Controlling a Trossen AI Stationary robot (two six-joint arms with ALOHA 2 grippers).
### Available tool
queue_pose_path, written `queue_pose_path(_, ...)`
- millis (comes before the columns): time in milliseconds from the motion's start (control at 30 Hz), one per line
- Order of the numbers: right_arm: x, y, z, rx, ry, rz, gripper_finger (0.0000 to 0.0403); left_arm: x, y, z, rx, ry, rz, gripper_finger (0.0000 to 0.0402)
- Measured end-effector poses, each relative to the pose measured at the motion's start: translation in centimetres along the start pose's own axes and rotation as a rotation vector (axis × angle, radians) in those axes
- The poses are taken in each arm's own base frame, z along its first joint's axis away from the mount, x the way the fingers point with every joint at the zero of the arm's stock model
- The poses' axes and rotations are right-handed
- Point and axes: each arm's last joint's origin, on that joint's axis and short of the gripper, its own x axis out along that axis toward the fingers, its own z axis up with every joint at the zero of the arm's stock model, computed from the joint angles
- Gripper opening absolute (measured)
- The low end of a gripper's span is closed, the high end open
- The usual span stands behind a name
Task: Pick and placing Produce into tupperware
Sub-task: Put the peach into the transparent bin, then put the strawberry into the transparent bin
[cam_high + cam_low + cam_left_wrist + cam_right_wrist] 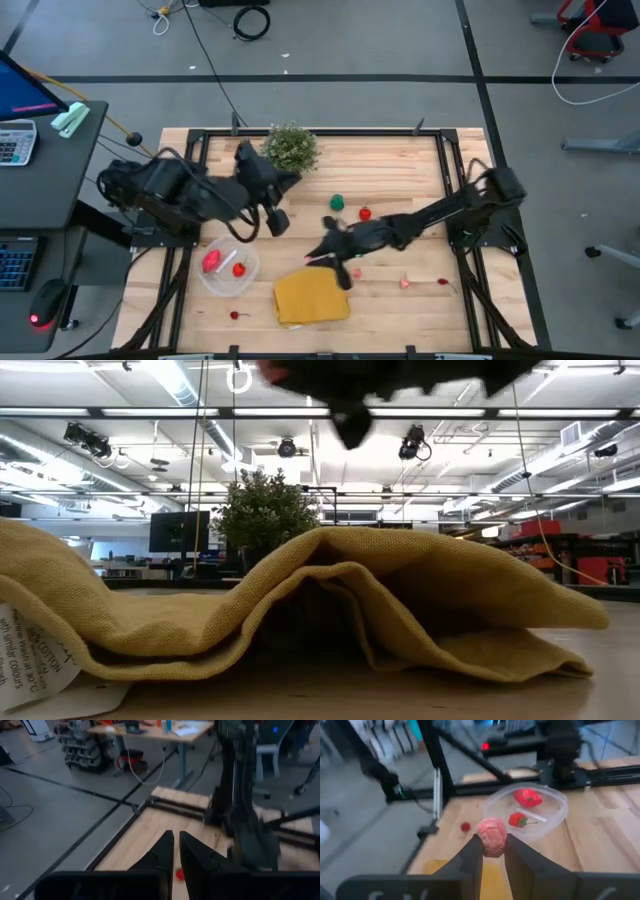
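Observation:
The tupperware (228, 268) is a round clear container near the table's left side, holding two red toy fruits (527, 797). My right gripper (493, 851) hovers over the far edge of the yellow cloth (312, 295), shut on a pink bumpy toy fruit (492, 835). My left gripper (176, 851) hangs shut and holding nothing, just beyond the tupperware's far side (278, 220). Loose on the table lie a green piece (338, 202), a red one (365, 213), a pink one (405, 283), another red one (443, 284) and a small red one (235, 316). My right gripper pinches the pink bumpy fruit by its lower sides (492, 847) between the two fingertips (475, 850). The fruit is lifted clear of the table and sticks out past the finger ends. The fingers point toward the tupperware on the table's left.
A bushy potted plant (291, 147) stands at the table's far edge, behind my left arm. The folded yellow cloth (300, 610) lies at the near edge, right of the tupperware. A black frame rail (432, 765) borders the table's left side.

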Motion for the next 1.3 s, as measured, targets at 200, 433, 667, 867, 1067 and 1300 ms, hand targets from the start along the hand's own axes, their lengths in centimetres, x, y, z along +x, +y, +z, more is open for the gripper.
queue_pose_path(200,7.6,-0.6,1.8,-0.085,0.087,-0.033,0.0074,-0.6,0.5,0.8,-0.019,-0.022,-0.005,0.0025)
queue_pose_path(433,14.0,-2.9,2.1,-0.118,0.117,-0.072,0.0074,-0.7,0.5,0.6,0.001,-0.005,-0.001,0.0027)
queue_pose_path(667,17.4,-5.4,1.2,-0.117,0.182,-0.04,0.0075,-0.6,0.6,0.2,0.009,0.019,0.007,0.0018)
queue_pose_path(867,19.1,-6.9,-0.9,-0.079,0.23,0.063,0.0104,-0.6,0.7,0.0,-0.003,0.038,0.015,0.0019)
queue_pose_path(1067,19.0,-6.8,-0.7,-0.156,0.224,0.074,0.0168,-0.6,0.7,-0.1,0.003,0.049,0.019,0.0022)
queue_pose_path(1300,18.6,-6.4,0.3,-0.167,0.213,0.079,0.0224,-0.7,0.7,-0.4,-0.026,0.063,0.022,0.0012)
